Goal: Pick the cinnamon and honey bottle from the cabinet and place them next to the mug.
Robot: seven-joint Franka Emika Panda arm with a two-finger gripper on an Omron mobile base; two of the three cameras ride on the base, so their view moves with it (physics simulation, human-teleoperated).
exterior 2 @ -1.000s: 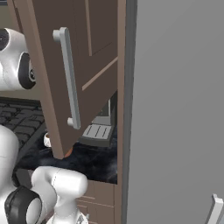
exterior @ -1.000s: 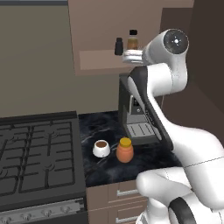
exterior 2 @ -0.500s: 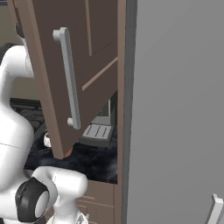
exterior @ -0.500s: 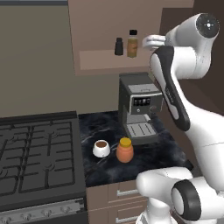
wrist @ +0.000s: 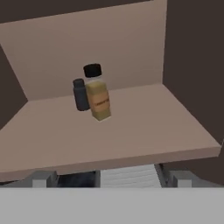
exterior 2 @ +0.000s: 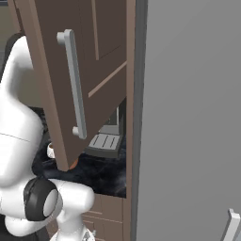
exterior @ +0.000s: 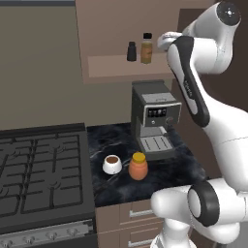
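The cinnamon (exterior: 147,48), a slim amber bottle with a black cap, stands upright on the shelf board of the cabinet (exterior: 121,68) in the upper middle of the left base view, and in the hand view it sits left of centre (wrist: 97,93) on the tan board (wrist: 131,135). Just beside it, on its left in both views, stands a shorter all-black bottle (exterior: 131,51) (wrist: 80,94); whether the two touch cannot be told. The honey bottle (exterior: 138,166), a squat orange jar with a yellow lid, is on the dark speckled counter (exterior: 111,140) in the lower middle of the left base view, just to the right of the white mug (exterior: 112,164) with brown liquid inside, close but apart. Behind them stands a grey coffee machine (exterior: 154,118), directly under the shelf. The stove (exterior: 41,174) takes up the lower left. The white arm rises from the lower right of the left base view, bends at an elbow in the upper right corner and reaches leftward at shelf height, its hand (exterior: 165,40) level with the cinnamon and just right of it, not touching. The jaws stand wide apart and hold nothing. In the right base view the open cabinet door (exterior 2: 80,80) with its long grey handle (exterior 2: 74,84) fills the upper left, with the mug's rim (exterior 2: 50,150) at its lower edge.
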